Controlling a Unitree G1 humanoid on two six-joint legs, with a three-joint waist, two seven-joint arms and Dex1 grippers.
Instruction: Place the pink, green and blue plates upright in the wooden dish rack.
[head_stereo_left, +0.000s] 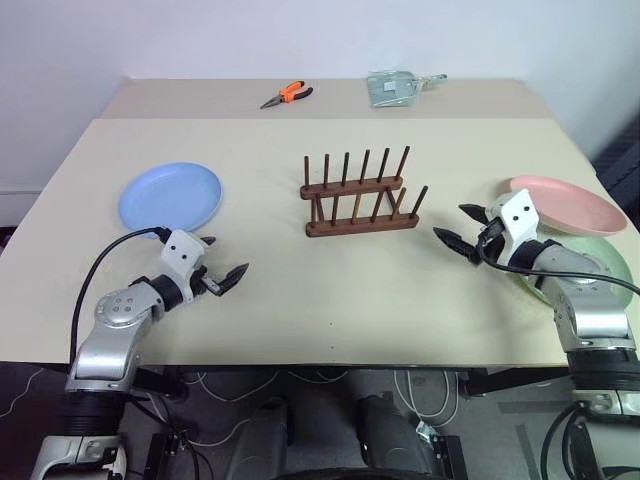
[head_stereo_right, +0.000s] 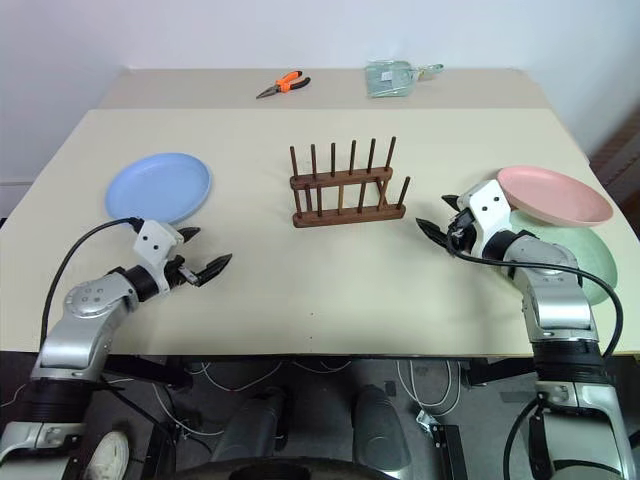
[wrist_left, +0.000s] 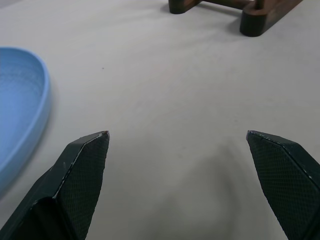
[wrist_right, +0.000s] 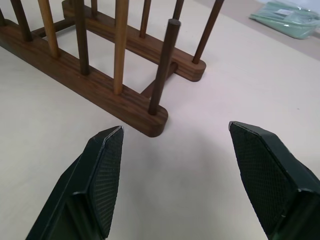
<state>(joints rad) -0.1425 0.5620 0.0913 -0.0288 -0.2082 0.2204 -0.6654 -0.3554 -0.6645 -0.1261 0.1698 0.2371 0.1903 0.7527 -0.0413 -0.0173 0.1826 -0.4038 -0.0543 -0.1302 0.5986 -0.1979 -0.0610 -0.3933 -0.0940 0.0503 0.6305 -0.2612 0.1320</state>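
Since both my left end effector (head_stereo_left: 226, 276) and right end effector (head_stereo_left: 462, 228) hover with jaws spread and nothing held, I judge no plate is racked yet. I'd take the blue plate (head_stereo_left: 170, 195) near the desk's (head_stereo_left: 330, 300) left edge first, pinching its rim. Pink plate (head_stereo_left: 566, 204) overlaps green plate (head_stereo_right: 578, 256) at the right edge; the wooden dish rack (head_stereo_left: 360, 198) stands mid-desk.

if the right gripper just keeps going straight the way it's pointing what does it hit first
Most likely the near end of the wooden dish rack: the right gripper, fingers open and empty, points across bare table toward it. Depth is unclear, so it might skim the tabletop first.
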